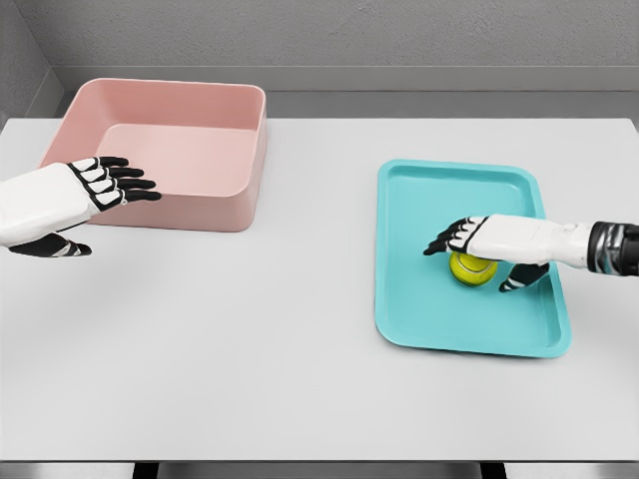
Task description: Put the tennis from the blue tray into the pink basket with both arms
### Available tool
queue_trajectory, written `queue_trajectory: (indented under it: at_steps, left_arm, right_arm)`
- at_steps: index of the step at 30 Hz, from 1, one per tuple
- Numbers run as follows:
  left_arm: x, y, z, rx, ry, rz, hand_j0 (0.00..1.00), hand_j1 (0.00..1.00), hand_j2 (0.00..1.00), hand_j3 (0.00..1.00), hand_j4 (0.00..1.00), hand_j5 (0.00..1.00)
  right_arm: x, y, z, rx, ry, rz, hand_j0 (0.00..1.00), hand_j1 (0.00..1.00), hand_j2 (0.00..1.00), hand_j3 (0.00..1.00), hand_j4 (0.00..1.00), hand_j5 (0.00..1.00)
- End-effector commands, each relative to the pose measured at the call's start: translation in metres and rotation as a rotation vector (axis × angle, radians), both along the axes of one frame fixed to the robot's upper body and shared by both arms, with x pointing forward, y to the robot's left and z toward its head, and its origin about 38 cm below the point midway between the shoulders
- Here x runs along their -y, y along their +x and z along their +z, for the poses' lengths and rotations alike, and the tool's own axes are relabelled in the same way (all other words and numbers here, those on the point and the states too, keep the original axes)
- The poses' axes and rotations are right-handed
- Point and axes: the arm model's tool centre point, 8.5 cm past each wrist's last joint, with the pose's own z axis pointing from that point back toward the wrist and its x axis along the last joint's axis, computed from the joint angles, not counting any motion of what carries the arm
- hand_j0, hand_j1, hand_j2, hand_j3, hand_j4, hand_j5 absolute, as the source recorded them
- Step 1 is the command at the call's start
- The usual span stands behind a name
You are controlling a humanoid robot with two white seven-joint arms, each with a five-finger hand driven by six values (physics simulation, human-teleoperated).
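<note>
Yellow ball (471, 268) mid-tray (439, 329), R hand (486, 242) over it, grip unclear. L hand (92, 190) spread, empty, by basket (250, 150).

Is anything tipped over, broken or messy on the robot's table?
Nothing stands out. The pink square basket sits upright and undamaged, the blue-green rectangular tray lies flat, and the yellow tennis ball rests in the tray under the right hand. The left hand hovers open in front of the basket. Nothing has spilled.
</note>
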Motion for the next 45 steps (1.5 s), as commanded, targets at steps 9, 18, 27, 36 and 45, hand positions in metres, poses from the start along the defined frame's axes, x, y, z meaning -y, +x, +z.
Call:
queue_trajectory:
  at_steps: [9, 18, 27, 36, 45]
  left_arm:
    - [-0.001, 0.000, 0.001, -0.001, -0.005, 0.002, 1.00, 1.00, 1.00, 1.00, 1.00, 1.00]
    - [-0.001, 0.000, 0.001, -0.002, -0.001, 0.003, 1.00, 1.00, 1.00, 1.00, 1.00, 1.00]
    - [-0.001, 0.000, 0.002, -0.001, -0.003, 0.003, 1.00, 1.00, 1.00, 1.00, 1.00, 1.00]
    - [-0.001, 0.000, 0.001, -0.001, -0.003, 0.003, 1.00, 1.00, 1.00, 1.00, 1.00, 1.00]
    - [-0.001, 0.000, 0.002, -0.001, -0.004, 0.002, 1.00, 1.00, 1.00, 1.00, 1.00, 1.00]
  right_arm:
    - [0.001, 0.000, -0.002, 0.001, -0.016, -0.002, 0.87, 0.87, 0.87, 0.87, 0.87, 0.87]
    - [0.002, 0.000, -0.003, 0.004, -0.030, -0.001, 0.72, 0.72, 0.72, 0.72, 0.72, 0.72]
    - [0.002, 0.000, -0.003, 0.006, -0.034, 0.001, 0.60, 0.60, 0.60, 0.60, 0.60, 0.60]
    - [0.002, 0.002, 0.000, 0.013, -0.031, -0.001, 0.51, 0.51, 0.51, 0.51, 0.51, 0.51]
    - [0.001, 0.006, 0.015, 0.045, -0.018, 0.001, 0.48, 0.48, 0.48, 0.48, 0.48, 0.48]
